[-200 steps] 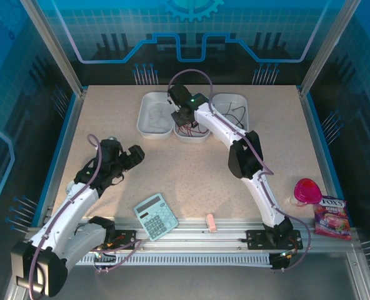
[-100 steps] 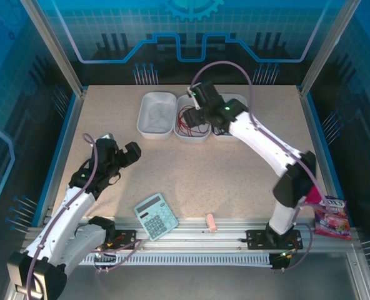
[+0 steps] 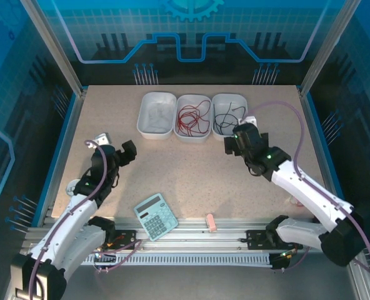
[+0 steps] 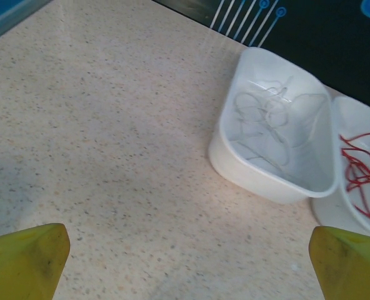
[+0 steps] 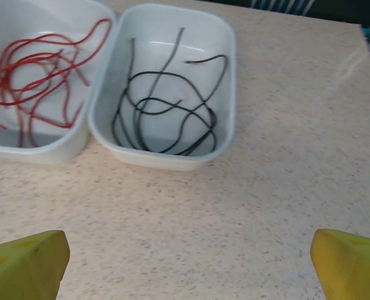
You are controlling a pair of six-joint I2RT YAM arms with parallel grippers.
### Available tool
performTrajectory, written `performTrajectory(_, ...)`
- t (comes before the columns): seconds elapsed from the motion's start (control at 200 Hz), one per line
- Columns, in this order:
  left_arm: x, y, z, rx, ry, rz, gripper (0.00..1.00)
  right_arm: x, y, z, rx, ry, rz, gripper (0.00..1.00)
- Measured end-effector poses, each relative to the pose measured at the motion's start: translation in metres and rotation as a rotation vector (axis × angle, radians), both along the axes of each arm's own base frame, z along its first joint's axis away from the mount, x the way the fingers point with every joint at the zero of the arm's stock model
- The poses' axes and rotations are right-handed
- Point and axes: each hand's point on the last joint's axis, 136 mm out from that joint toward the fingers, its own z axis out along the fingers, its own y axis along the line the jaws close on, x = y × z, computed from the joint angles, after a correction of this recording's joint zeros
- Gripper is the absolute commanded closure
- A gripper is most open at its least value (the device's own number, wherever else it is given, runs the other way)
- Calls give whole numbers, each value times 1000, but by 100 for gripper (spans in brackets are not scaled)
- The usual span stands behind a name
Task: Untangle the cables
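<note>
at the near edge of the table (image 3: 191,169), around 6 to 7 o'clock, lies a blue calculator (image 3: 155,215), with a small pink stick (image 3: 211,222) just beside it on the right.

a bit farther in, the left gripper (image 4: 185,265) hangs over the table at about 9 o'clock. its two yellow fingertips (image 4: 22,259) stand wide apart and there is nothing between them, so it has let go. the right gripper (image 5: 185,269) is at about 2 o'clock, near the trays. its yellow fingertips (image 5: 350,269) are spread wide too, over bare table, and it holds nothing.

far back, at 12 o'clock, three white trays sit side by side in a row. the left tray (image 4: 235,165) has the white cables (image 4: 260,119) in it, all loopy. the middle tray (image 5: 41,153) holds the red cables (image 5: 29,81). the right tray (image 5: 166,159) holds the black cables (image 5: 163,115). each colour lies in its own tray, and no cable lies out on the table.
</note>
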Motion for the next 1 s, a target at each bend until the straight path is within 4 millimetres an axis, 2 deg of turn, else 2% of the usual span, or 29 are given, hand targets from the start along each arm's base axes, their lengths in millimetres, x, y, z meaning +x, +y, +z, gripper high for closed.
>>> performTrajectory(0.185,9,8,-21,133,-37,1,1,-10,-28,-36,-47,-52,-59,0)
performTrajectory(0.445,28,15,-48,273,-35,-36,1,-9,-69,-66,-70,-137,-142,0)
performTrajectory(0.58,39,19,-57,289,-34,-61,1,-7,-92,-68,-51,-188,-185,0)
performTrajectory(0.73,49,17,-55,280,-82,-99,1,-3,-109,-65,-22,-257,-221,0)
performTrajectory(0.891,61,15,-57,280,-124,-134,1,1,-123,-67,6,-288,-247,0)
performTrajectory(1.001,67,15,-60,273,-142,-156,1,7,-125,-71,25,-293,-241,0)
